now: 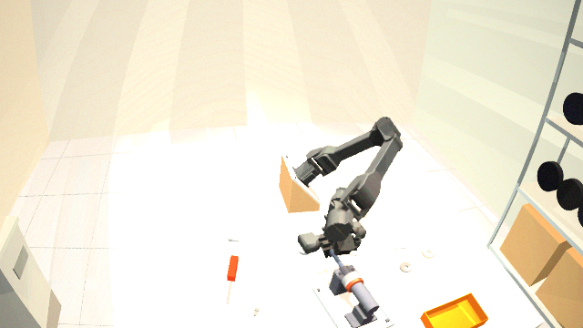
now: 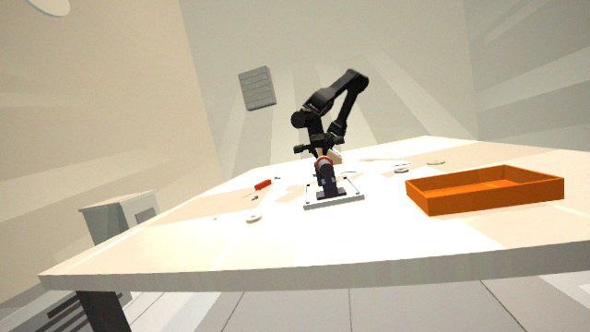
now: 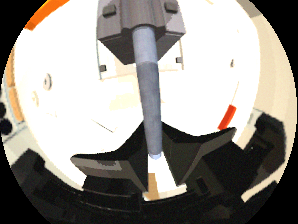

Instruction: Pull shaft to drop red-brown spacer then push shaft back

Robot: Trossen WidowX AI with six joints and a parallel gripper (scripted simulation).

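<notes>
The claw (image 1: pixel 329 252) (image 3: pixel 149 121) is closed on the shaft (image 1: pixel 337 259) (image 3: pixel 149 90), gripping it near its free end. From there the shaft runs into the block (image 1: pixel 338 280) (image 3: pixel 141 37). Beyond that sit a pale ring and the red-brown spacer (image 1: pixel 352 283) (image 2: pixel 324 160), then the housing (image 1: pixel 365 297) (image 2: pixel 326 174). The base plate (image 1: pixel 329 312) (image 2: pixel 356 199) lies beneath; the orange tray (image 1: pixel 455 302) (image 2: pixel 495 200) stands well apart.

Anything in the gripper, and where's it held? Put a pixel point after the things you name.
Yes: gripper (image 1: pixel 330 253) (image 3: pixel 149 121) is shut on the shaft (image 1: pixel 337 260) (image 3: pixel 149 90), near its free end, away from the block (image 1: pixel 337 281) (image 3: pixel 120 42).
</notes>
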